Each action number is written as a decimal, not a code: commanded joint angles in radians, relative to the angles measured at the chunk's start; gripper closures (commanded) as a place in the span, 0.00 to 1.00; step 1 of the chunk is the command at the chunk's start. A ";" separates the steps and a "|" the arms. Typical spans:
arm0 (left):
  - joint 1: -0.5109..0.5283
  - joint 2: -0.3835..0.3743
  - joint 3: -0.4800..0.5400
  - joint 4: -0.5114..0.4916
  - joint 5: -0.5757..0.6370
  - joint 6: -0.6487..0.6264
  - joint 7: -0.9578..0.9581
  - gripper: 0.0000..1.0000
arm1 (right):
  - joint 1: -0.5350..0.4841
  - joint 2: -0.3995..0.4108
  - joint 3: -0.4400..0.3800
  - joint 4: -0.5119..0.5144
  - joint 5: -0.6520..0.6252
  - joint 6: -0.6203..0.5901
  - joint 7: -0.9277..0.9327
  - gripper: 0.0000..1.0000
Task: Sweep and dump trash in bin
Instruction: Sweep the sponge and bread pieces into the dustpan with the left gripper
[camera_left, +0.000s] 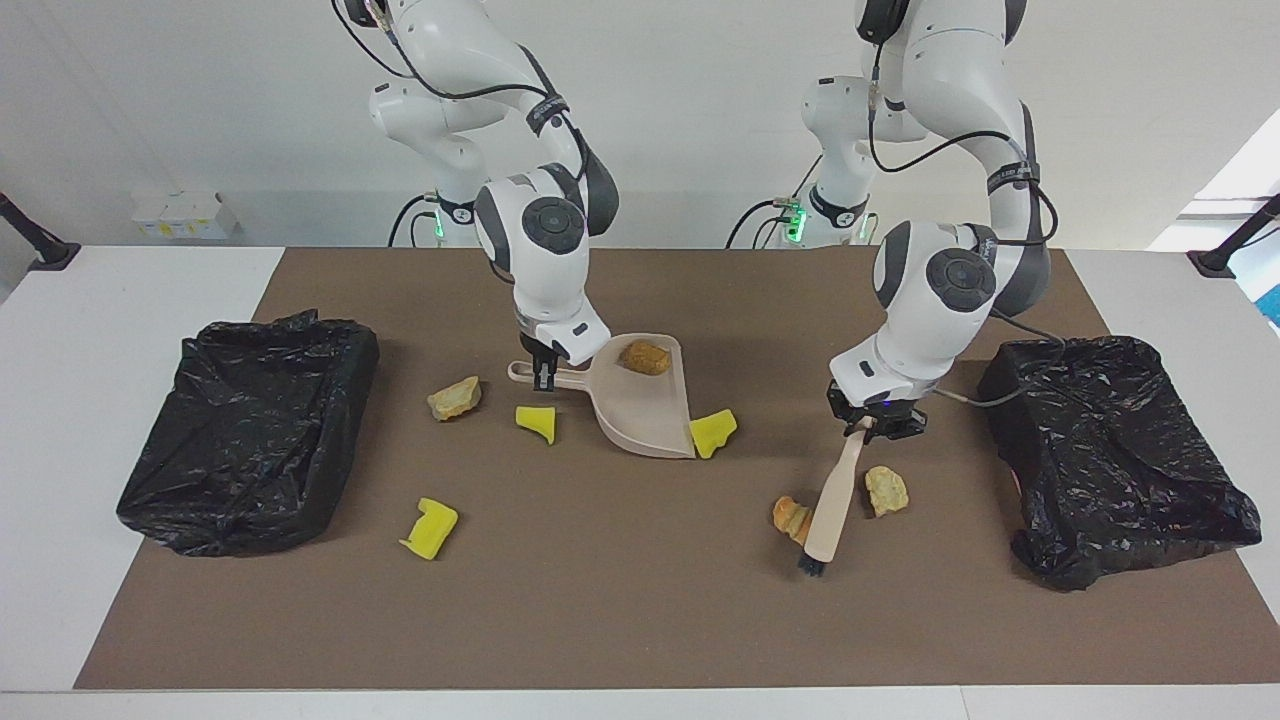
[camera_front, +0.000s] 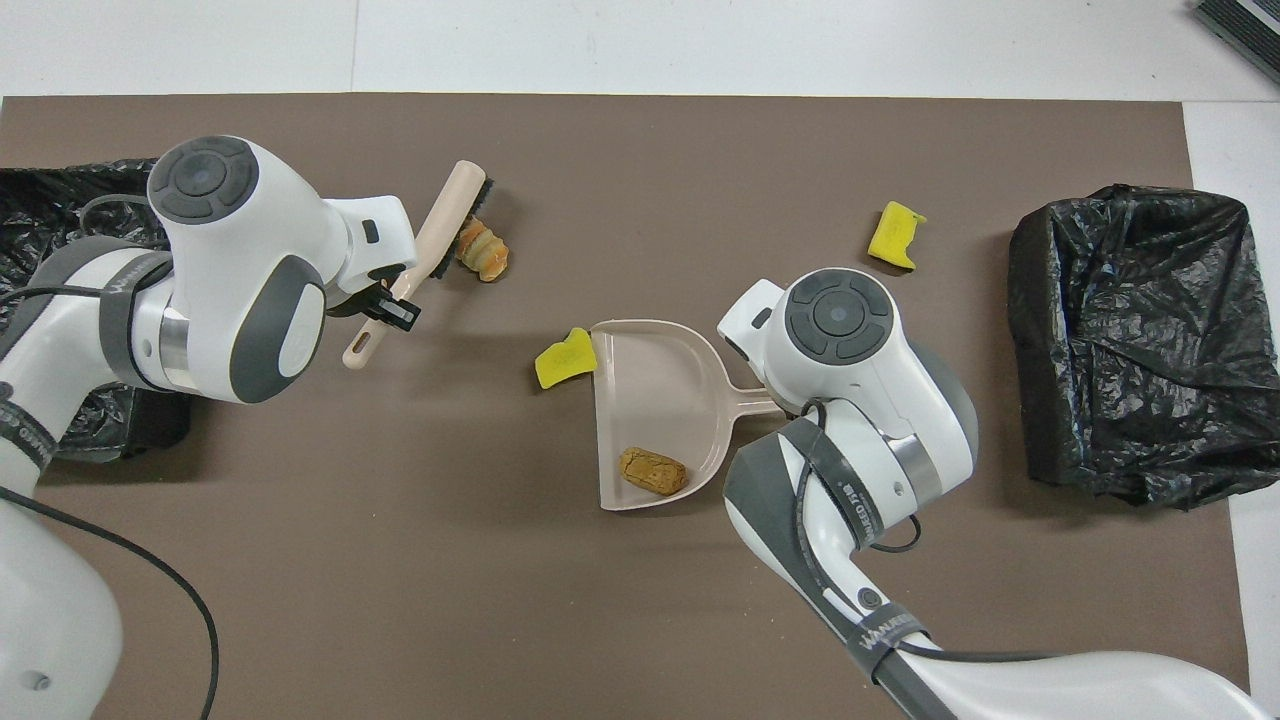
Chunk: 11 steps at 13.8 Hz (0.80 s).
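My left gripper (camera_left: 868, 425) is shut on the handle of the beige brush (camera_left: 828, 510), which slants down to the mat. Its bristles touch an orange-brown trash lump (camera_left: 790, 517) on the lump's side toward the left arm's end. A tan lump (camera_left: 886, 490) lies just beside the brush handle. My right gripper (camera_left: 543, 378) is shut on the handle of the beige dustpan (camera_left: 640, 410), which rests flat with a brown lump (camera_left: 645, 357) inside. A yellow chunk (camera_left: 712, 432) sits at the pan's mouth. Loose on the mat are two more yellow chunks (camera_left: 536, 422) (camera_left: 430, 527) and another tan lump (camera_left: 455, 398).
Two bins lined with black bags stand on the brown mat, one (camera_left: 340, 350) at the right arm's end and one (camera_left: 1110, 360) at the left arm's end. In the overhead view the left arm covers the tan lump beside the brush (camera_front: 445, 220).
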 joint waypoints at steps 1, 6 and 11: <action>-0.044 -0.034 0.004 -0.064 0.015 0.018 0.065 1.00 | -0.004 -0.012 0.005 -0.020 -0.026 0.024 0.041 1.00; -0.162 -0.135 0.002 -0.216 0.008 -0.020 0.056 1.00 | -0.004 -0.012 0.005 -0.020 -0.026 0.024 0.041 1.00; -0.289 -0.184 -0.001 -0.218 -0.070 -0.109 -0.072 1.00 | -0.004 -0.012 0.005 -0.020 -0.026 0.024 0.041 1.00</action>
